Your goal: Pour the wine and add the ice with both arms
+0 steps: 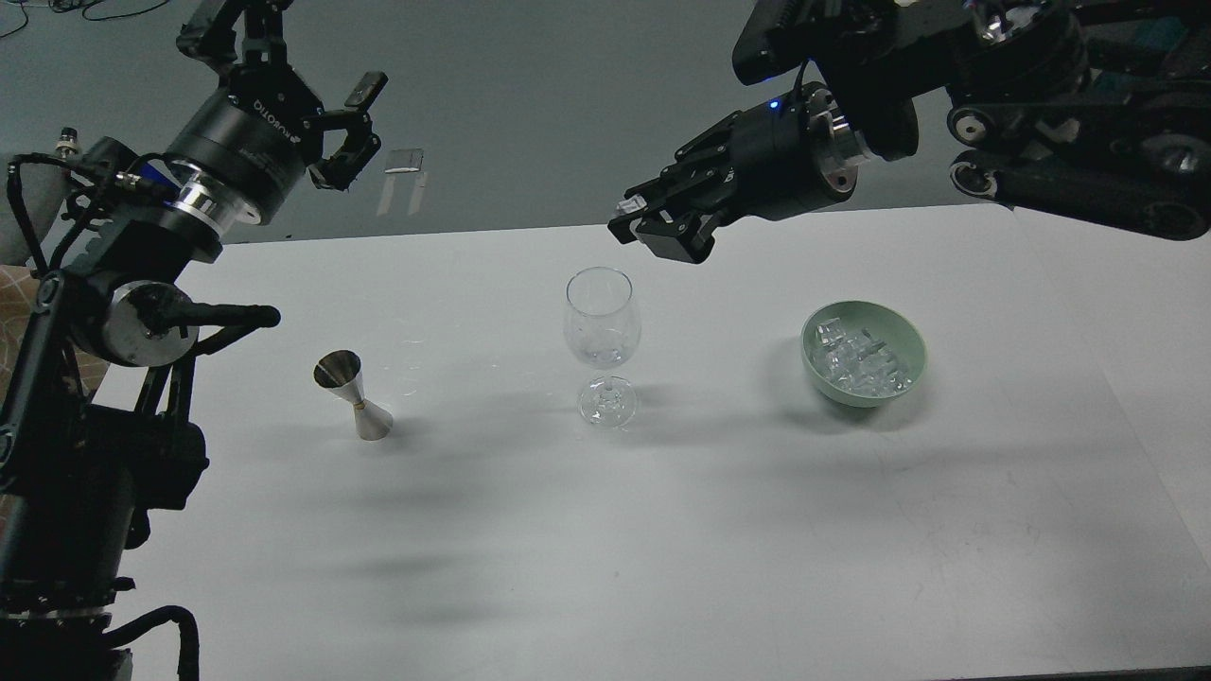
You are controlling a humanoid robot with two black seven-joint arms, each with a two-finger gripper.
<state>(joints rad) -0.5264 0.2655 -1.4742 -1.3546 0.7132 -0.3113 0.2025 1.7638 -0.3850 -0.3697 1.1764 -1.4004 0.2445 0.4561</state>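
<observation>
A clear wine glass (pixel 603 317) stands upright mid-table, with only a trace of something glassy at the bottom of its bowl. A green bowl (pixel 816 333) to its right holds several ice cubes (pixel 856 361). My right gripper (pixel 638 221) hovers just above and to the right of the glass's rim. Its fingers are closed on a small clear ice cube (pixel 627 204). My left gripper (pixel 354 125) is open and empty. It is raised beyond the table's far-left edge, well above a steel jigger (pixel 352 394).
The white table (pixel 662 530) has its far edge running behind the glass. The right arm's links (pixel 1060 180) span the upper right, above the bowl. The left arm's body (pixel 85 416) fills the left edge.
</observation>
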